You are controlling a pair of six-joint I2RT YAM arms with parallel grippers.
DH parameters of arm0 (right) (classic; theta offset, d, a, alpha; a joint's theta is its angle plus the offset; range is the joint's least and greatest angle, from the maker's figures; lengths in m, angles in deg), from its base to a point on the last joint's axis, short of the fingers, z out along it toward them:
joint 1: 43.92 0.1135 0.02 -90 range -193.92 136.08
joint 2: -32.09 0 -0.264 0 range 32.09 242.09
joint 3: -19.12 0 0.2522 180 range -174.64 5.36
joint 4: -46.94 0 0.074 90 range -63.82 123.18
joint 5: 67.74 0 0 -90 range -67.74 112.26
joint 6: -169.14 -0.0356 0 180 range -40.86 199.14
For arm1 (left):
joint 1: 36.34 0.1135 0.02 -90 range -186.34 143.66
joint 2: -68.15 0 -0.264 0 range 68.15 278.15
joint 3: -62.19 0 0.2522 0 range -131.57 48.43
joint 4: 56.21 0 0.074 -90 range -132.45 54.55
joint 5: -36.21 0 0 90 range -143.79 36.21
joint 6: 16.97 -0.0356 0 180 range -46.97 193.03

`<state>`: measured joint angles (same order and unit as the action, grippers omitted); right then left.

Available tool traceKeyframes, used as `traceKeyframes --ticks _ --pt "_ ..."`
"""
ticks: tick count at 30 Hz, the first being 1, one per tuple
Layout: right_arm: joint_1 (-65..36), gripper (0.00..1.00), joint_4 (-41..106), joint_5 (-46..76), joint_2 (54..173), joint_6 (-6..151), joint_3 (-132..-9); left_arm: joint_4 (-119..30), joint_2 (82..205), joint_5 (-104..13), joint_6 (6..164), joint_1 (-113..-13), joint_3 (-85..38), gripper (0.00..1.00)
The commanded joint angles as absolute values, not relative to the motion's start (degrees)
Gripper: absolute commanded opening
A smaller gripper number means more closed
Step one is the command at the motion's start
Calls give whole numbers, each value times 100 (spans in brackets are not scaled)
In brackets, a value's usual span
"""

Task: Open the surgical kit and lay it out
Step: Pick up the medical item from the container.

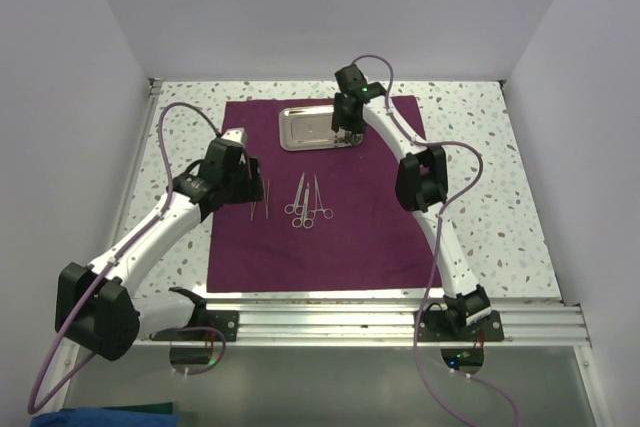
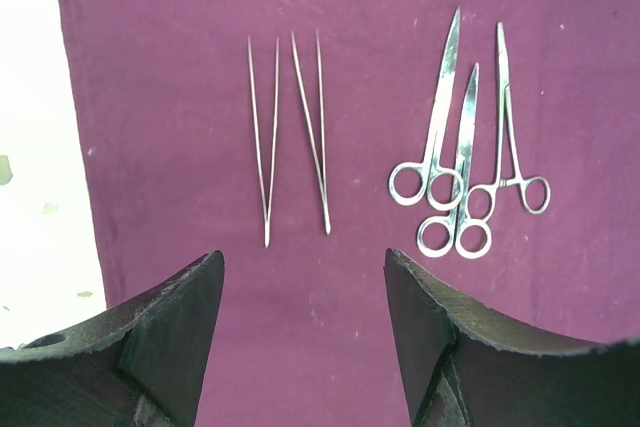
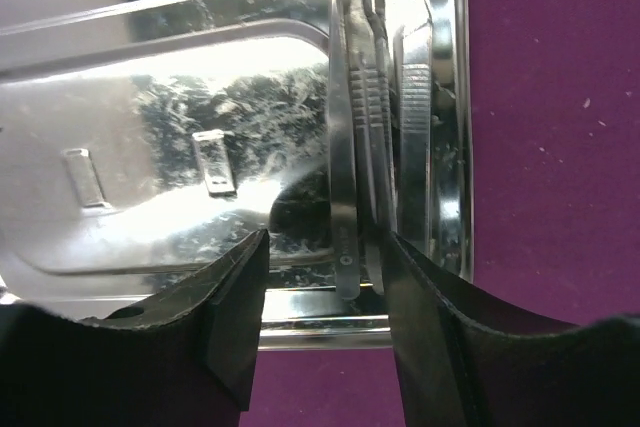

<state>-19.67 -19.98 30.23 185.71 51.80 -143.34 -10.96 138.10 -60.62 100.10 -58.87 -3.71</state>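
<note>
The speckled surface point(image 1: 490, 207) carries the purple cloth point(image 1: 330, 252), spread flat across the middle of the top view. The steel tray point(image 1: 300, 129) sits on the cloth near its upper edge, top centre. My right jaws hang over the tray's right end, spread, with flat metal handles point(image 3: 350, 147) lying in the tray between them; they are not pinched. My left jaws are spread too, holding nothing, over the cloth's left part. Ahead of them, mid-cloth, lie three ring-handled tools point(image 2: 460, 167) overlapping one another. Left of those lie two tweezers point(image 2: 290, 137), side by side.
</note>
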Motion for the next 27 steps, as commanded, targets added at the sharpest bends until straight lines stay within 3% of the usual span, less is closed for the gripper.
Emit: traceKeyframes --ticks 1,7,18,24,27 --pt "-1993 52 -1709 3386 18730 5128 -14546 -844 13495 -6213 10150 -5840 -228 69" --pt "-2001 43 -1753 3606 18994 5040 -14616 -729 13345 -6231 10194 -5823 -122 69" --pt "-1914 38 -2473 4353 19328 5250 -14836 -852 13389 -6161 10212 -5805 36 69" --pt "-1826 3 -2562 4406 19258 5339 -14669 -983 13494 -6108 10194 -5805 71 69" --pt "-1817 0 -2526 4397 19083 5356 -14608 -1071 13600 -6091 10177 -5796 71 68"
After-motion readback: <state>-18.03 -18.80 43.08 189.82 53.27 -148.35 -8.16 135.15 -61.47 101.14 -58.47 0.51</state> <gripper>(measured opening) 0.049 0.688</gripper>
